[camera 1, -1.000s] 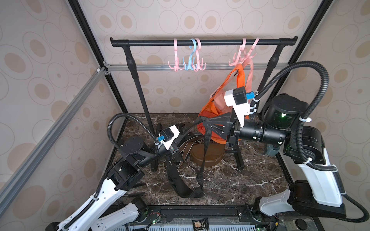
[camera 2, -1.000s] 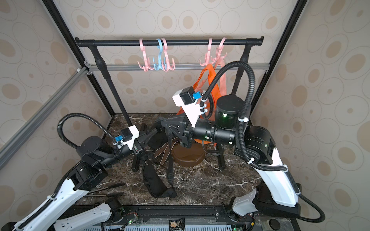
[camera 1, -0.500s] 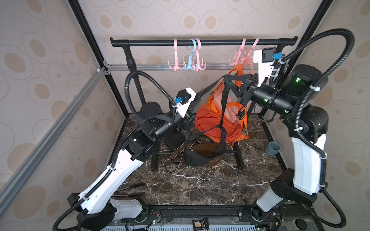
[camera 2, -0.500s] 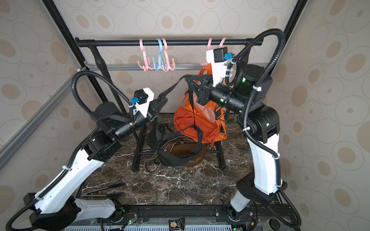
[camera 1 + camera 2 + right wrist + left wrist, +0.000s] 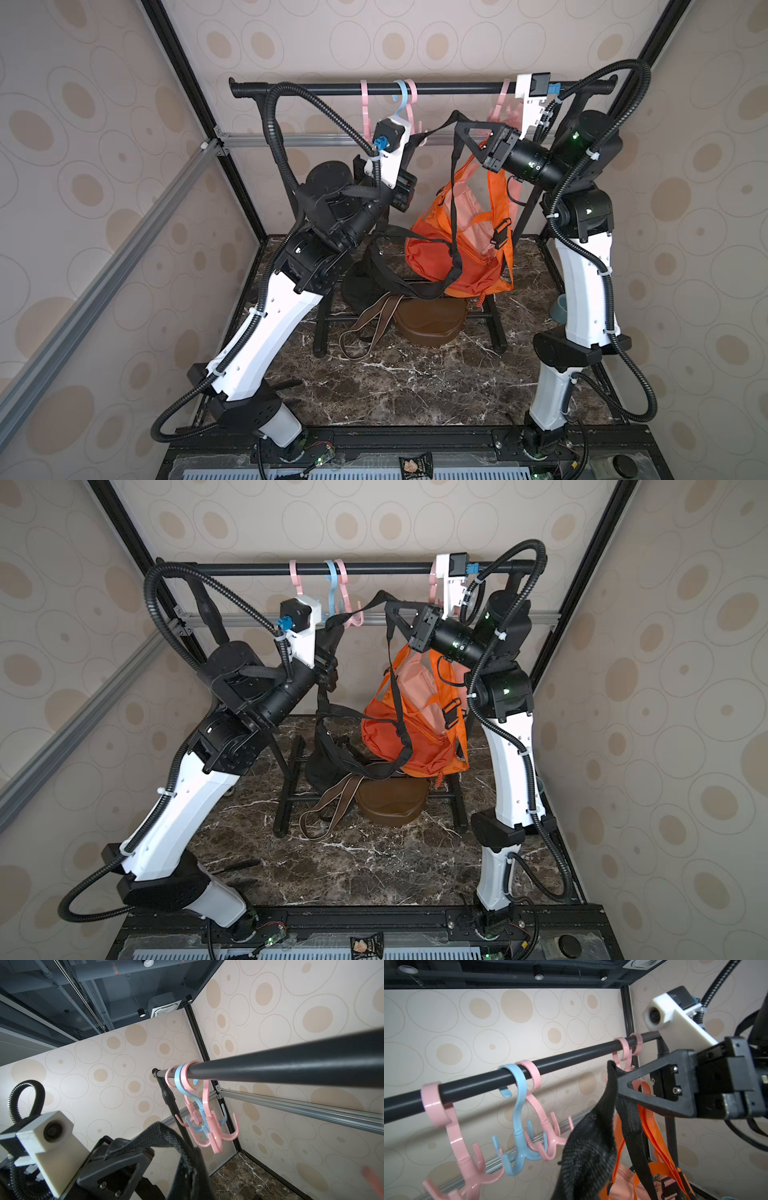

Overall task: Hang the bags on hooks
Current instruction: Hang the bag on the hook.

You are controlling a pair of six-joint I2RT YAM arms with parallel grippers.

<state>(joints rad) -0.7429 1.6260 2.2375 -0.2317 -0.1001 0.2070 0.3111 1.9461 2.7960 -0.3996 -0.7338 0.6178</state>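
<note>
Beige wallpaper (image 5: 415,37) printed with circles is seen at 9, 12 and 3 o'clock. A dark marble floor (image 5: 415,386) with white veins is laid toward 6 o'clock. An aluminium rail (image 5: 124,249) is fixed along the 9 o'clock wall. Spotlights (image 5: 538,977) are mounted overhead.

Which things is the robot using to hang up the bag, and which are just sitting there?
For the job: black fabric bag, held by its strap; left end effector and right end effector, both shut on it; pink and blue plastic hooks; black metal rail.
Just there: orange fabric bag, already hanging; round brown bag on the floor; small grey cup; snack packet.
</note>
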